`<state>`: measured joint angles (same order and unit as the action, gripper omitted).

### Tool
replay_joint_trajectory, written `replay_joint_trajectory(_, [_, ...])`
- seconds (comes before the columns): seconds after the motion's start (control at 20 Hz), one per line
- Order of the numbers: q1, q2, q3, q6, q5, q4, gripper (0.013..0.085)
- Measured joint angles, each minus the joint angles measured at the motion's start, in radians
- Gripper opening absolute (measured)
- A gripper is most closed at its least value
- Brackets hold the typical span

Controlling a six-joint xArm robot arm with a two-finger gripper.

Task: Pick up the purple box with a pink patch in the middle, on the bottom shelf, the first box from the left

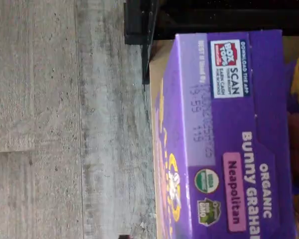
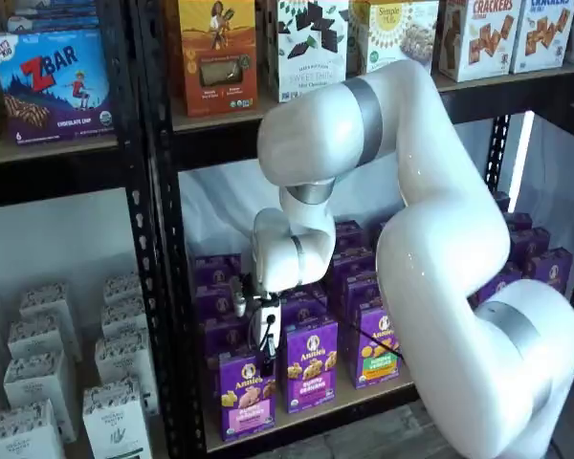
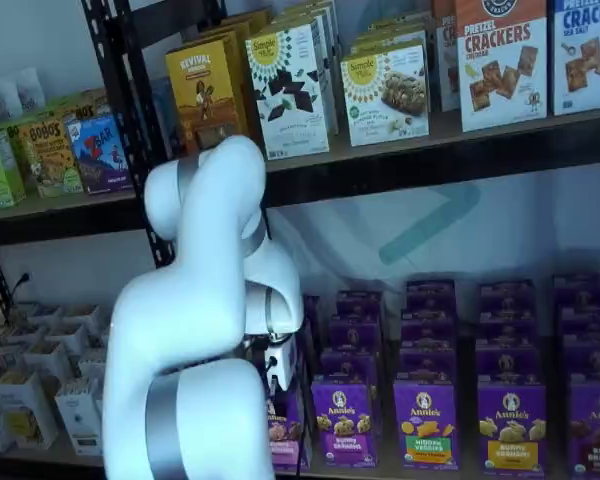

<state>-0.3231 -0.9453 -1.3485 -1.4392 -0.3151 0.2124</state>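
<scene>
The purple box (image 2: 247,394) (image 3: 286,432) stands at the front left of the bottom shelf (image 2: 349,405), with a pink band across its lower front. In a shelf view it is partly hidden behind my arm. The wrist view shows its top close up (image 1: 229,139), with a pink "Neapolitan" patch. My gripper (image 2: 265,337) hangs right at the box's top edge, its black fingers pointing down. It also shows in a shelf view (image 3: 280,368). No gap between the fingers shows, and I cannot tell whether they touch the box.
Purple cartons with other bands (image 2: 311,363) stand to the right and behind. A black rack post (image 2: 167,287) stands just left of the box. Grey wood floor (image 1: 65,124) lies below. White cartons (image 2: 38,382) fill the rack to the left.
</scene>
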Motion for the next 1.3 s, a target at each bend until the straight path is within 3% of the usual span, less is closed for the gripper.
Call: replay_joint_trajectory(1.3, [-0.009,-0.039,-0.05,0.001,-0.026,0.01,0.085])
